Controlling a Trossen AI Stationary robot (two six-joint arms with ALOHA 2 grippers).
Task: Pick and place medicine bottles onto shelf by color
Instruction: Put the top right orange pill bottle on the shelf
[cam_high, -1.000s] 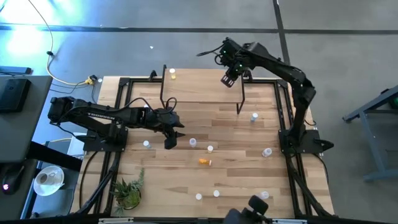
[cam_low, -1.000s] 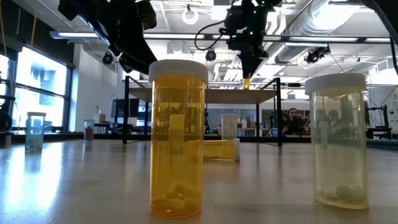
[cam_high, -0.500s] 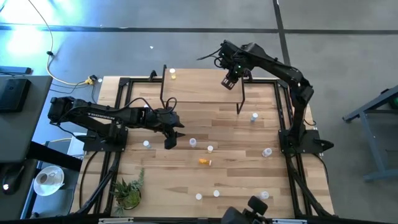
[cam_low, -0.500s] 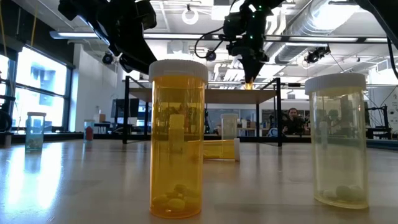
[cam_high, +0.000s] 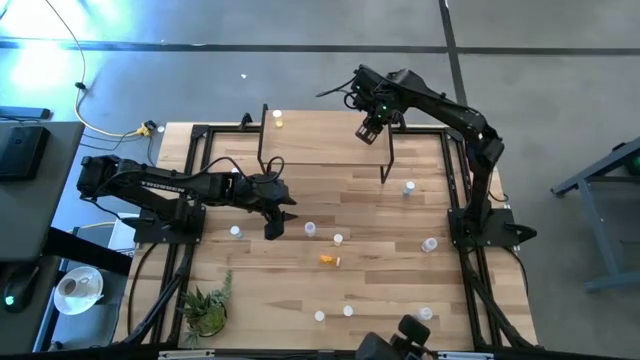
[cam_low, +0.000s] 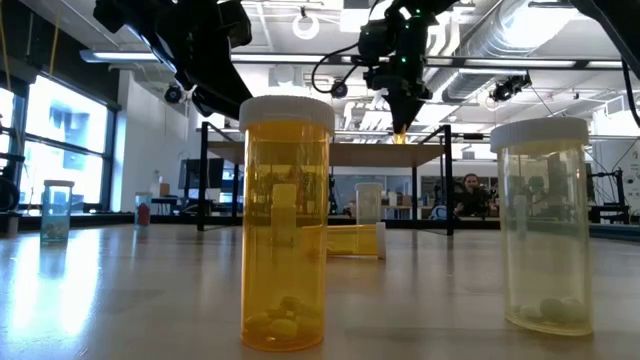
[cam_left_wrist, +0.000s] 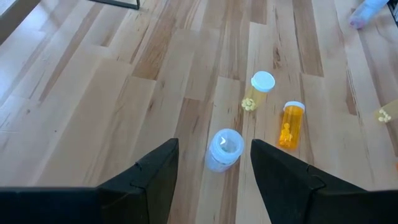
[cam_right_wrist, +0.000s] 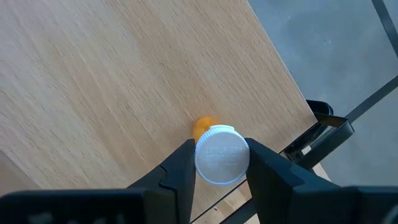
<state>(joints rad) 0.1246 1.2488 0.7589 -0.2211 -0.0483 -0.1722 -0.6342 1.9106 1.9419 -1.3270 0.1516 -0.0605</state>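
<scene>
Orange bottle (cam_right_wrist: 205, 127), white cap up, sits between our right pincer (cam_right_wrist: 219, 163) fingers in the right wrist view, base down on the shelf (cam_right_wrist: 124, 74) board near its edge. Fingers flank the cap closely; we can't tell whether they're gripping or letting go. Upright and low makes sense for a clean set-down.

High view: right pincer (cam_high: 367, 131) is over the shelf's (cam_high: 320, 140) right end, well apart from the yellowish bottle (cam_high: 277, 123) at the left end, which fits sorting by colour. Left pincer (cam_high: 273, 229) waits over the tabletop (cam_high: 370, 290) with loose bottles scattered below, one orange bottle lying on its side (cam_high: 329, 260).

Low view: right pincer (cam_low: 401, 125) hangs at shelf height with an orange glint at its tip. Big orange bottle (cam_low: 286, 225) and clear bottle (cam_low: 544, 225) stand in the foreground, nearest the camera.

Left wrist view: left pincer (cam_left_wrist: 213, 177) stands open above a bluish bottle (cam_left_wrist: 224, 149); a yellowish bottle (cam_left_wrist: 257, 90) and the tipped orange one (cam_left_wrist: 290, 124) lie just beyond. Likely our next pick, lined up and waiting.
</scene>
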